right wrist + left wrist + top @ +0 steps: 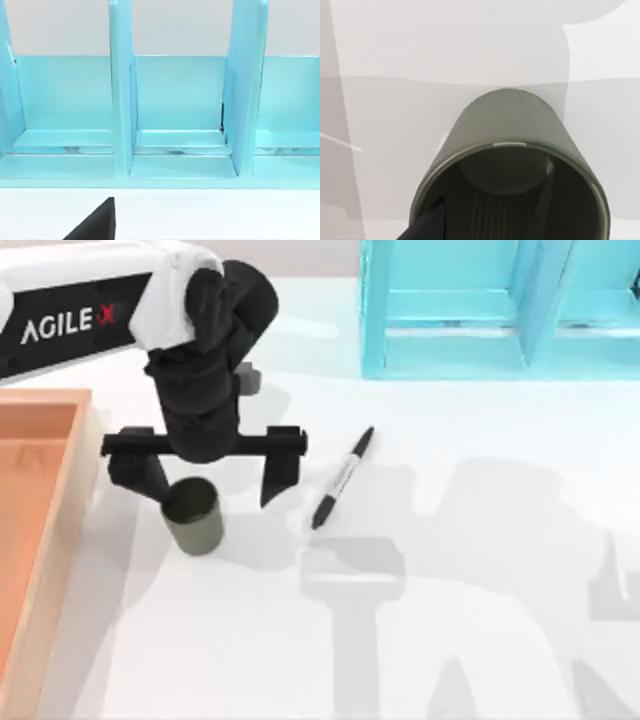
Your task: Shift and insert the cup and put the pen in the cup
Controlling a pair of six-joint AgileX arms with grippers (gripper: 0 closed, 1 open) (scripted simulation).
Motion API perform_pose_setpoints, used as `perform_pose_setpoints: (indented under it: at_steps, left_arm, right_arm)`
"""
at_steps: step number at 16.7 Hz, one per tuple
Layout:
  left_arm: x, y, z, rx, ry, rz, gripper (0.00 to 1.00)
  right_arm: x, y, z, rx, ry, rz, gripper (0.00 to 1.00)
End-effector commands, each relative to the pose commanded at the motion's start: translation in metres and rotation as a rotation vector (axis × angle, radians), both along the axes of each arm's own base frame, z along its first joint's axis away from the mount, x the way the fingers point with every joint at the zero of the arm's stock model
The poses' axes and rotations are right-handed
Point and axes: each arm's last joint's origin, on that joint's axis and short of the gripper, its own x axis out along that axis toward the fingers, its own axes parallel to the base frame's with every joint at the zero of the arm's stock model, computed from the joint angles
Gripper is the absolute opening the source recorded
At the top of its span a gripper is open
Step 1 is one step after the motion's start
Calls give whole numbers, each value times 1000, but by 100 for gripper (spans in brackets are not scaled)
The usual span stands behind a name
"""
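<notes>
The dark olive cup [192,515] stands upright on the white table, left of centre. My left gripper [203,480] hangs over it, open wide, its left finger [138,478] close to the cup's rim and its right finger [277,472] well clear of it. In the left wrist view the cup [507,150] is seen from above its open mouth, with a dark fingertip [426,226] at its rim. The pen [343,478], with black ends and a pale barrel, lies slanted on the table to the cup's right. A dark part of my right gripper [94,224] faces the blue rack.
An orange wooden tray [45,540] runs along the table's left edge, close to the cup. A light blue rack [450,350] with upright dividers [120,100] stands at the back right. Bare white table stretches across the front and right.
</notes>
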Motion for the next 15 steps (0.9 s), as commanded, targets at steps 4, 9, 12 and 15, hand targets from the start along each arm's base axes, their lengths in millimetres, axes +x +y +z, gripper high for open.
perform_pose_setpoints:
  at_steps: [4,9,12,15]
  left_arm:
    - [1,-2,3,1,2,-2,100]
    - [10,-8,48,5,10,-2,100]
    - [11,-8,87,5,11,-3,100]
    - [6,-5,128,2,6,-2,100]
  right_arm:
    - [0,0,0,0,0,0,100]
    - [0,0,0,0,0,0,100]
    - [0,0,0,0,0,0,100]
    - [0,0,0,0,0,0,100]
